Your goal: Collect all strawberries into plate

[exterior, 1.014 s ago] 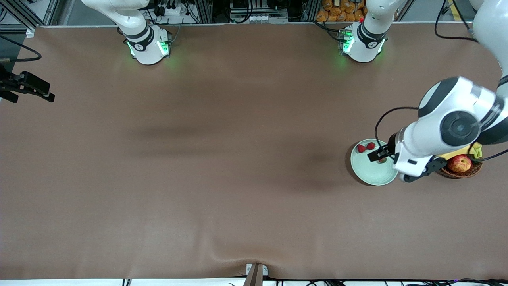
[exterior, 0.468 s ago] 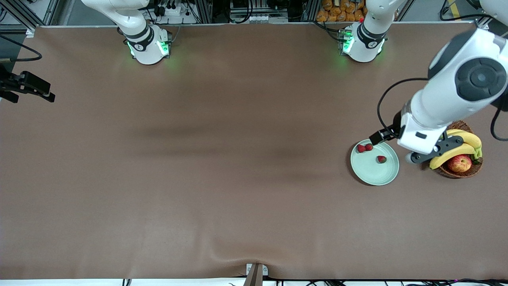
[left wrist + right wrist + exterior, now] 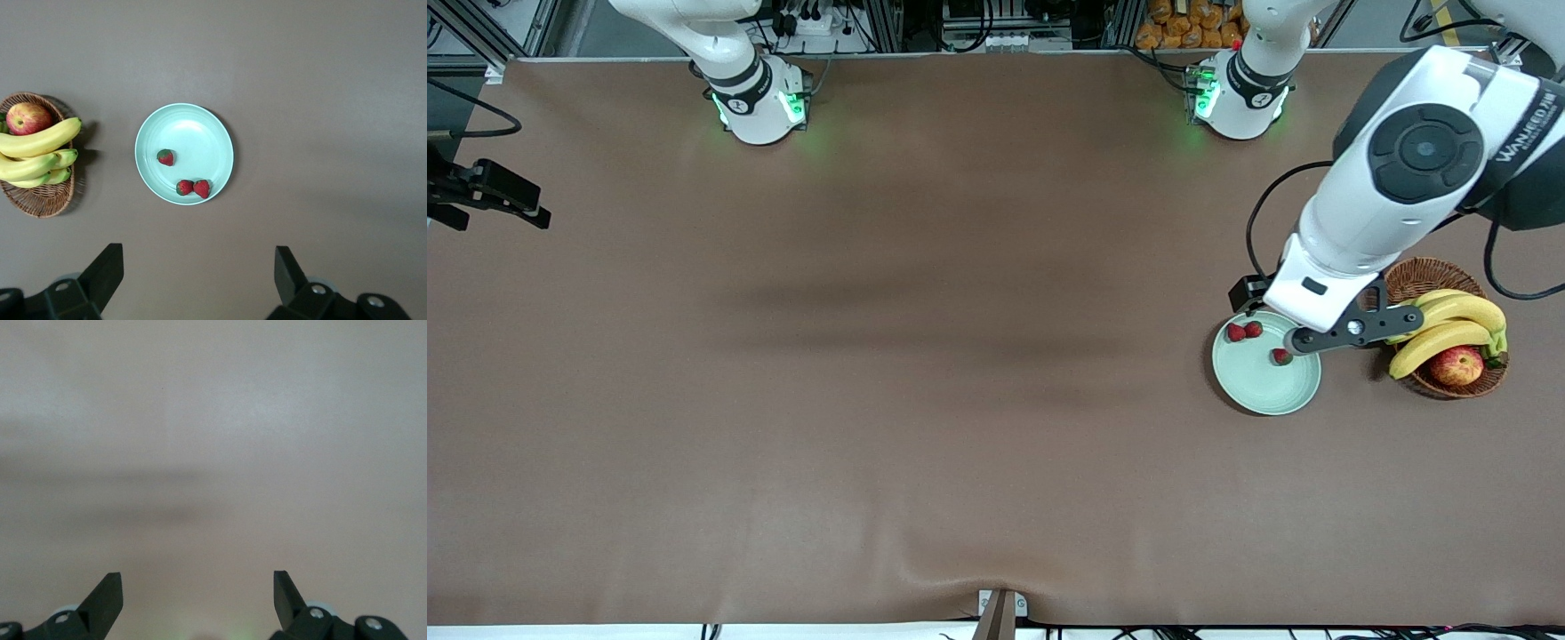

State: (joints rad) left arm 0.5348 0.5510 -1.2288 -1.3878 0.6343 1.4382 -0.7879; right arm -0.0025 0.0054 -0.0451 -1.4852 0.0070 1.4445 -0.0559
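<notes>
Three strawberries lie on the mint-green plate (image 3: 1258, 387): two touching ones (image 3: 1235, 332) (image 3: 1254, 330) by the rim nearer the robots, and a lone strawberry (image 3: 1281, 356) toward the basket. The left wrist view shows the same plate (image 3: 193, 130) with the lone strawberry (image 3: 165, 157) and the pair (image 3: 185, 187) (image 3: 201, 189). My left gripper (image 3: 198, 272) hangs high above the table beside the plate, open and holding nothing. In the front view its hand (image 3: 1352, 327) covers part of the plate's rim. My right gripper (image 3: 198, 592) waits open over bare table.
A brown wicker basket (image 3: 1423, 271) with bananas (image 3: 1440, 338) and a red-yellow apple (image 3: 1456, 365) stands right beside the plate, toward the left arm's end of the table. The left wrist view also shows the basket (image 3: 40, 200). A brown mat covers the table.
The left gripper has lifted higher from over the plate, by the lone strawberry, and drawn back toward the robots. That strawberry stays on the plate. The right arm has not moved.
</notes>
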